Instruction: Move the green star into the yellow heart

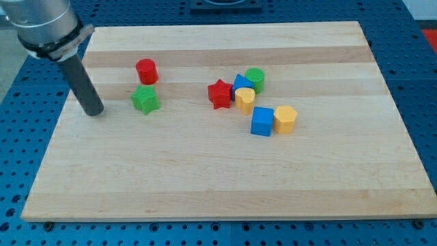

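The green star (pixel 145 99) lies on the wooden board's left part. The yellow heart (pixel 244 100) lies in a cluster near the board's middle, to the view's right of the star. My tip (pixel 94 111) rests on the board to the view's left of the green star, a short gap apart from it. The rod rises up and left from the tip to the arm at the view's top left corner.
A red cylinder (pixel 146 71) stands just above the green star. Around the yellow heart sit a red star (pixel 220 93), a blue block (pixel 240 84) and a green cylinder (pixel 255 79). A blue cube (pixel 262 121) and a yellow block (pixel 285 119) lie below and right of it.
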Controlling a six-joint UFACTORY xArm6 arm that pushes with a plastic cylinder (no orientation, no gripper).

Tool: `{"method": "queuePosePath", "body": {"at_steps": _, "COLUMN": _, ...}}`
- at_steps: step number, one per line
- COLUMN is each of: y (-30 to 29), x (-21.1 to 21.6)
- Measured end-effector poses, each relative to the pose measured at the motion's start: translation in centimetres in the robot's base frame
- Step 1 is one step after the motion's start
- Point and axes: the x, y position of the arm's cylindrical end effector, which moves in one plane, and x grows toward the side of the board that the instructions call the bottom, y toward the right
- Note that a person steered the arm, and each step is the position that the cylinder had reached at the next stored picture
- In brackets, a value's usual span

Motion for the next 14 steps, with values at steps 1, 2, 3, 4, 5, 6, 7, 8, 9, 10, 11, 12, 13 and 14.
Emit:
{"method": "queuePosePath", "body": {"at_steps": 1, "y": 1.0, "x": -1.7}}
{"method": "queuePosePath", "body": {"at_steps": 2, "y": 4.3, "x": -1.8}}
{"method": "queuePosePath", "body": {"at_steps": 3, "y": 8.7, "x": -1.0}}
{"method": "queuePosePath", "body": {"at_steps": 4, "y": 12.9, "x": -0.3}}
{"method": "queuePosePath", "body": {"at_steps": 5, "y": 16.1, "x": -0.3}}
{"method": "queuePosePath", "body": {"at_steps": 6, "y": 17.0, "x": 0.1}}
{"method": "queuePosePath", "body": {"at_steps": 7, "y": 17.0, "x": 0.2}}
{"method": "queuePosePath", "body": {"at_steps": 8, "y": 17.0, "x": 0.2}}
{"method": "queuePosePath", "body": {"at_steps": 9, "y": 17.1, "x": 0.3}}
{"method": "queuePosePath", "body": {"at_steps": 10, "y": 16.4, "x": 0.4}}
{"method": "queuePosePath", "body": {"at_steps": 11, "y": 14.9, "x": 0.4}}
{"method": "queuePosePath", "body": {"at_steps": 12, "y": 14.9, "x": 0.4}}
{"method": "queuePosePath", "body": {"at_steps": 13, "y": 15.0, "x": 0.4}}
{"method": "queuePosePath", "body": {"at_steps": 14, "y": 16.3, "x": 0.6}}
